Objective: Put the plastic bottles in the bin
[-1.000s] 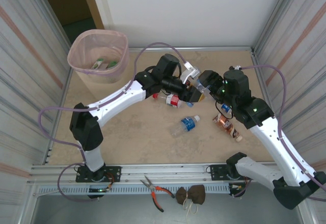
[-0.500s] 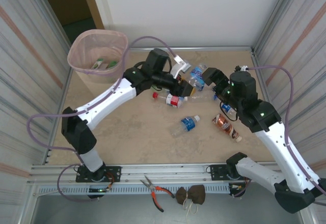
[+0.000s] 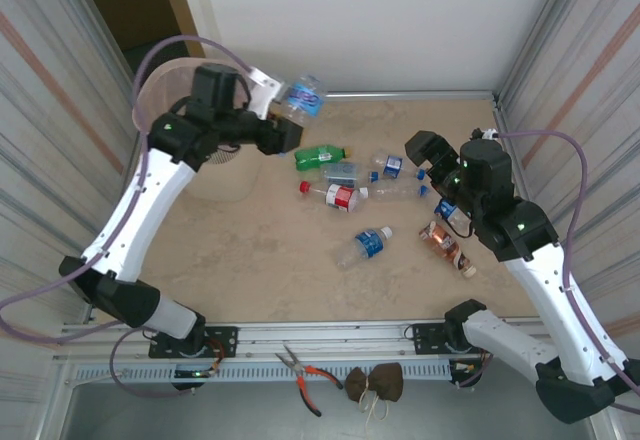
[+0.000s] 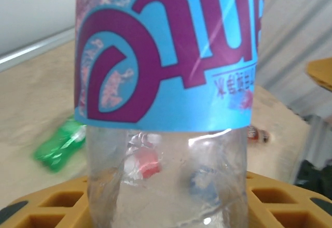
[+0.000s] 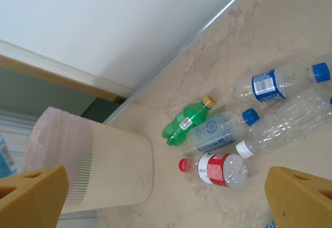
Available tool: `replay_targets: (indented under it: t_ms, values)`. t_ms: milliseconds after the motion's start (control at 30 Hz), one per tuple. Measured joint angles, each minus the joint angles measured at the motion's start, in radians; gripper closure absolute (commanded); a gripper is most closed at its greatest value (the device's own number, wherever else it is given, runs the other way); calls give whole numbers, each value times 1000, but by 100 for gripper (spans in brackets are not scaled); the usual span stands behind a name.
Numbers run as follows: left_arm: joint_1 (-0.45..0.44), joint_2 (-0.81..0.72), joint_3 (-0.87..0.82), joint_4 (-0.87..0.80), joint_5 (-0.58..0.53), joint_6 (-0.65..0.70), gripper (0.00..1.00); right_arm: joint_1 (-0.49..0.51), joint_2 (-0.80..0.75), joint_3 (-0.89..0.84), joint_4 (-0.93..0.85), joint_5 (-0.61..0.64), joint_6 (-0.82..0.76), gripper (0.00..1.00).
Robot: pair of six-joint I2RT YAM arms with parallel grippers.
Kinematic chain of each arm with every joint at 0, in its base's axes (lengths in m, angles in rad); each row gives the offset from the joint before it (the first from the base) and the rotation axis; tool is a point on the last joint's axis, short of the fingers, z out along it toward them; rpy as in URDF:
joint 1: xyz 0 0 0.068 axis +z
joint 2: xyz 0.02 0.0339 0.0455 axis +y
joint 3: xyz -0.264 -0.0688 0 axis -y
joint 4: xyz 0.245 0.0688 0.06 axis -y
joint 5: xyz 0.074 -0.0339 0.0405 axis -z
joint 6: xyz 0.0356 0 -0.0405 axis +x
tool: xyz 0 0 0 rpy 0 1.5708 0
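Blue-labelled clear bottle, clenched in the left fingers, has swung from the middle of the bench to the upper left near the bin, nearly ready to drop, while the right fingers gape empty.

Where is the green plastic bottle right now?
In the top view the green plastic bottle lies flat at far centre, right of the pale pink bin, beside a clear blue-capped bottle.
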Motion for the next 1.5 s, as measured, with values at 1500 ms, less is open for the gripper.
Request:
replay_targets:
  t_ms: [1500]
  values:
    - [521, 358, 87, -175, -496, 270, 42, -8, 39, 0, -19, -7, 0, 6]
